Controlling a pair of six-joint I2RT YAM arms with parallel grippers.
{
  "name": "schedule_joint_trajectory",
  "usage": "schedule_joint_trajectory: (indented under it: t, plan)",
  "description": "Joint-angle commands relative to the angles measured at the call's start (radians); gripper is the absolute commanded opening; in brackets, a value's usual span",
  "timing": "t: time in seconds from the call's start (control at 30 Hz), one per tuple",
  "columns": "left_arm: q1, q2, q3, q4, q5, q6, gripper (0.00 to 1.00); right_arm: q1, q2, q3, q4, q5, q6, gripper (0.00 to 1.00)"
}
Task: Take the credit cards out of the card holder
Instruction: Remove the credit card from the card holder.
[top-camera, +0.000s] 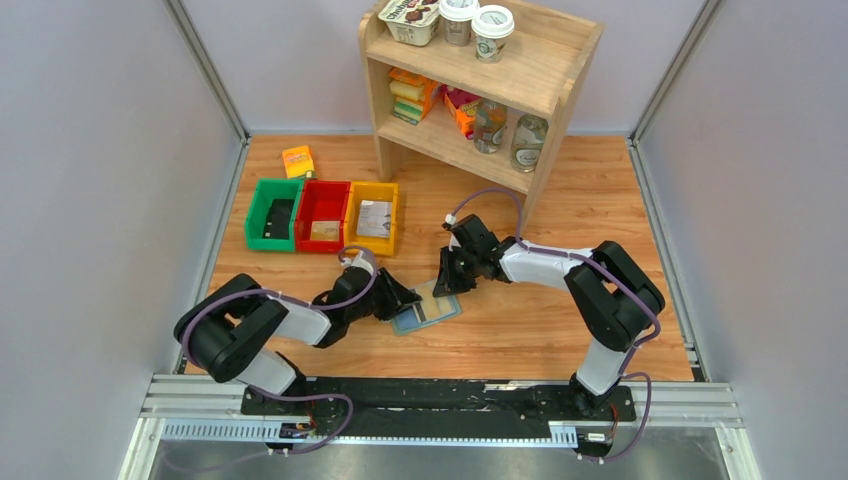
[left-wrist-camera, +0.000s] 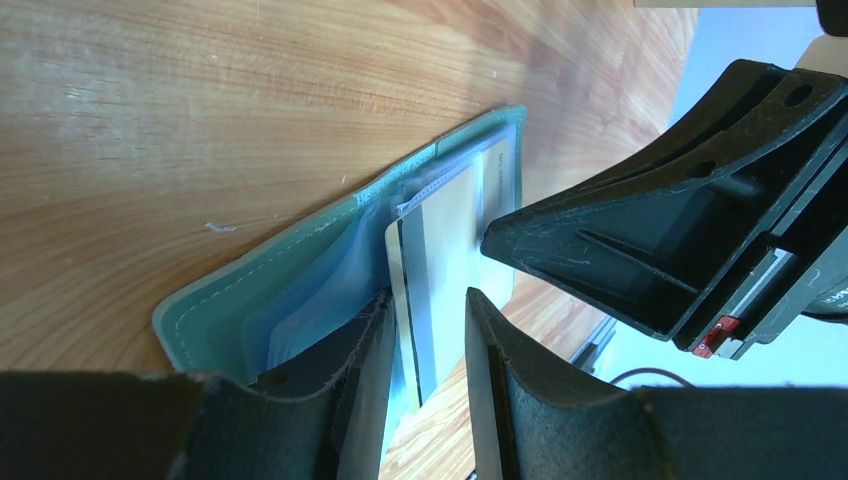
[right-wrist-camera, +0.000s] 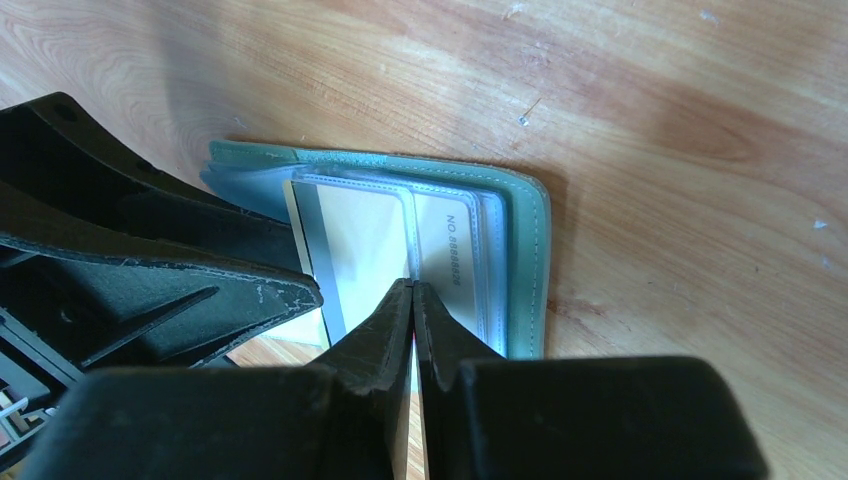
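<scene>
card holder (top-camera: 430, 312) lies open and flat on the table (top-camera: 540, 330), between your two grippers. left gripper (left-wrist-camera: 428, 300): fingers spread, straddling a striped card (left-wrist-camera: 440, 235) that sticks partly out of a pocket. right gripper (right-wrist-camera: 412, 287): fingers pressed together, tips on the clear sleeve (right-wrist-camera: 455, 250); you cannot tell whether they pinch anything.

Sage-green card holder (top-camera: 428, 310) lies open, pale cards (right-wrist-camera: 360, 240) in its sleeves.
</scene>
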Motion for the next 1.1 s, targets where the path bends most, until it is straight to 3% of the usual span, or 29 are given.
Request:
schedule_joint_trajectory:
  t: [0.0, 0.17, 0.37, 0.43, 0.77, 1.07]
  plan:
    - [-0.005, 0.063, -0.012, 0.061, -0.002, 0.005, 0.41, 0.002, 0.057, -0.035, -0.104, 0.105, -0.048, 0.08]
    - [-0.004, 0.160, -0.067, 0.253, -0.019, -0.031, 0.41, 0.002, 0.056, -0.036, -0.104, 0.103, -0.051, 0.08]
    - [-0.004, 0.347, -0.120, 0.683, 0.002, -0.073, 0.39, 0.002, 0.054, -0.038, -0.102, 0.102, -0.051, 0.07]
    - [-0.004, 0.370, -0.130, 0.727, 0.005, -0.074, 0.38, 0.002, 0.054, -0.038, -0.101, 0.100, -0.050, 0.07]
    - [-0.004, 0.180, -0.137, 0.716, 0.021, -0.003, 0.27, 0.002, 0.057, -0.038, -0.101, 0.100, -0.051, 0.07]
    - [-0.024, 0.183, -0.070, 0.640, 0.065, 0.017, 0.26, 0.002, 0.054, -0.038, -0.101, 0.100, -0.051, 0.07]
